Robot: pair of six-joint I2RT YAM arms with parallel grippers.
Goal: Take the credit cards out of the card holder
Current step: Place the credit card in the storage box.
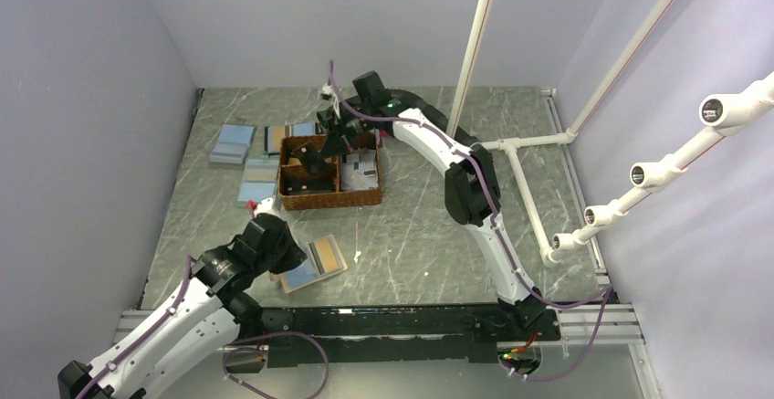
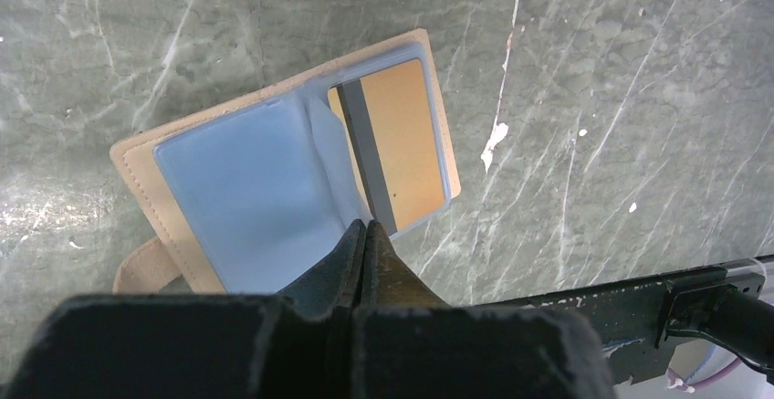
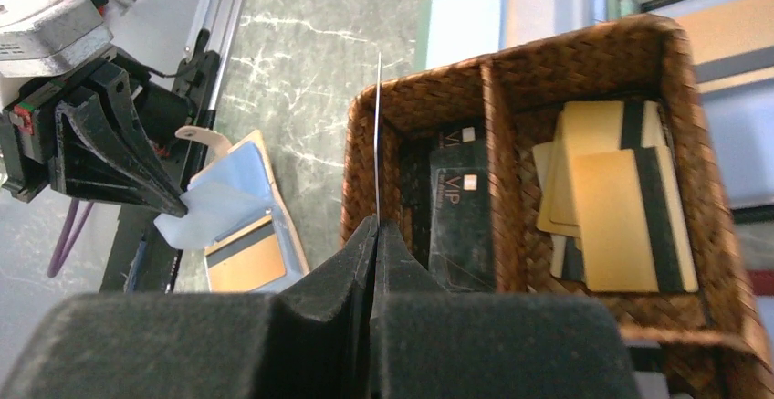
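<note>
Pale card (image 3: 378,134) edge-on in right gripper (image 3: 375,224), right wrist only

place: robot lab cell | evidence: plain walls (image 1: 91,98) boxing the counter (image 1: 420,225); white pipe frame (image 1: 473,52); two arms (image 1: 470,189) bolted to near-edge rail (image 1: 411,321)

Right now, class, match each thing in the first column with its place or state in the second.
Column one:
1. card holder
2. VIP cards
3. gold card pile
4. edge-on card

Column two:
A. pinched in the right gripper
B. open on the table
C. black, in one compartment of the basket
D. in the basket's other compartment

Pairs: 1-B, 2-C, 3-D, 4-A.
</note>
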